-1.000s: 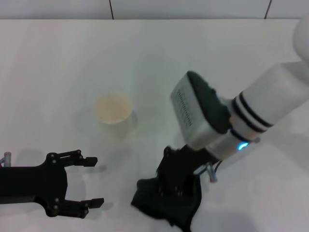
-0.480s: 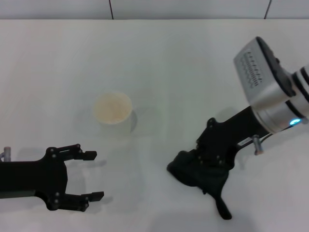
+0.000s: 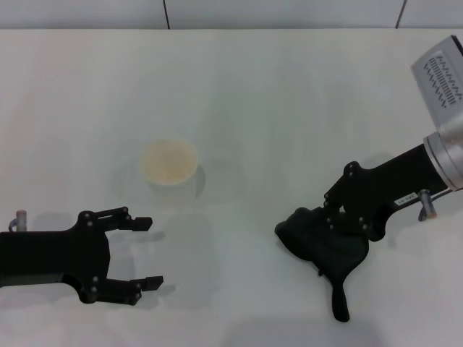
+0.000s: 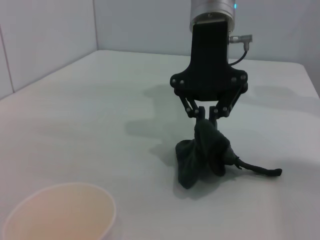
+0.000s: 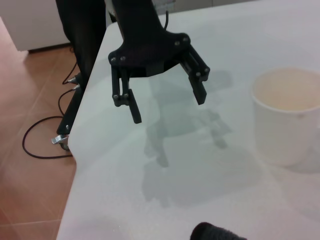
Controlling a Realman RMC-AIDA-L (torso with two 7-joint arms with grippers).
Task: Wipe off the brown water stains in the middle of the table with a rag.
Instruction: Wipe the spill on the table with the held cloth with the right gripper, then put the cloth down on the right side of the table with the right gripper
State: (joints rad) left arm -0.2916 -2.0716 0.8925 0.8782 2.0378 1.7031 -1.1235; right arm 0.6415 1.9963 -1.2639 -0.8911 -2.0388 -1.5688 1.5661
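Note:
My right gripper (image 3: 323, 233) is shut on the dark rag (image 3: 312, 249) and holds it over the white table (image 3: 253, 87) at the near right. The rag's narrow tail (image 3: 338, 300) trails toward the front edge. The left wrist view shows the right gripper (image 4: 207, 114) pinching the bunched rag (image 4: 200, 157) from above. My left gripper (image 3: 148, 251) is open and empty, low over the table at the near left; it also shows in the right wrist view (image 5: 165, 100). No brown stain shows on the table in any view.
A white paper cup (image 3: 168, 163) stands left of the table's middle, beyond the left gripper; it also shows in the left wrist view (image 4: 60, 215) and the right wrist view (image 5: 287, 117). A floor with cables lies past the table's edge (image 5: 87, 115).
My right arm has swept to the right, moving the rag from the near middle to the near right; the tail now trails behind. The left gripper has shifted slightly.

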